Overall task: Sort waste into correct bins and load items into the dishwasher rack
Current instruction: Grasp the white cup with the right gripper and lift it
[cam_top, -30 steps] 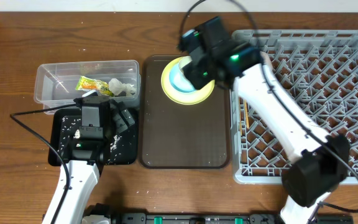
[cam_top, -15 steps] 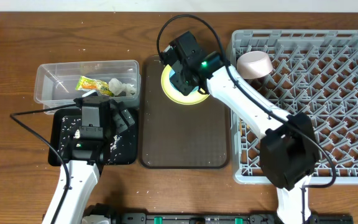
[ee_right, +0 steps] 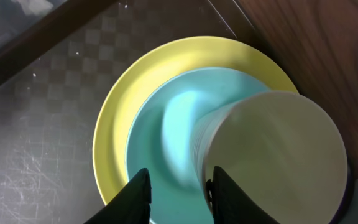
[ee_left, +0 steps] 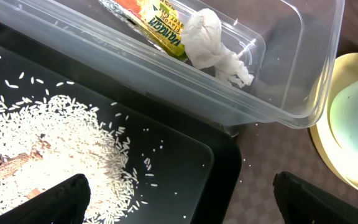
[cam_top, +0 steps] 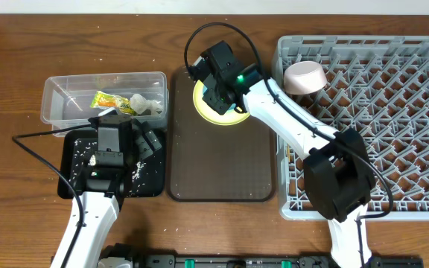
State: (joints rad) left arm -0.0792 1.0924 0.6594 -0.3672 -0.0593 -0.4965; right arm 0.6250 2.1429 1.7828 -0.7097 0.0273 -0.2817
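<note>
2 arms reach over a brown wooden table point(cam_top: 21, 45) with clear grain; beyond its far edge only a pale strip of the room shows. From above, the grey plastic dishwasher rack point(cam_top: 378, 134), a square grid of upright pegs, fills the right side. A white bowl point(cam_top: 305, 77) lies upside down in its far left corner. A dark brown serving tray point(cam_top: 222, 164) lies in the middle, with the round yellow-green plate point(cam_top: 229, 119) at its far end. The right gripper point(cam_top: 218, 93) hangs over this plate. On the left, the clear tub point(cam_top: 65, 104) holds the orange-and-green wrapper point(cam_top: 114, 100) and the crumpled tissue point(cam_top: 149, 106). Just beside the tub, the black tray point(cam_top: 69, 167) carries scattered rice point(cam_top: 86, 152), under the left gripper point(cam_top: 125, 128).

In the left wrist view, the rice makes 1 loose heap in the black tray. The left fingers point(ee_left: 55, 199) are spread wide, with nothing between them.

In the right wrist view, the serving tray has a fine chequered texture. The light blue bowl point(ee_right: 166, 143) sits on the plate and the small white cup point(ee_right: 272, 155) stands in the bowl. The right fingers point(ee_right: 135, 196) are rather near each other over the bowl, just beside the cup; I cannot tell if they pinch anything.
</note>
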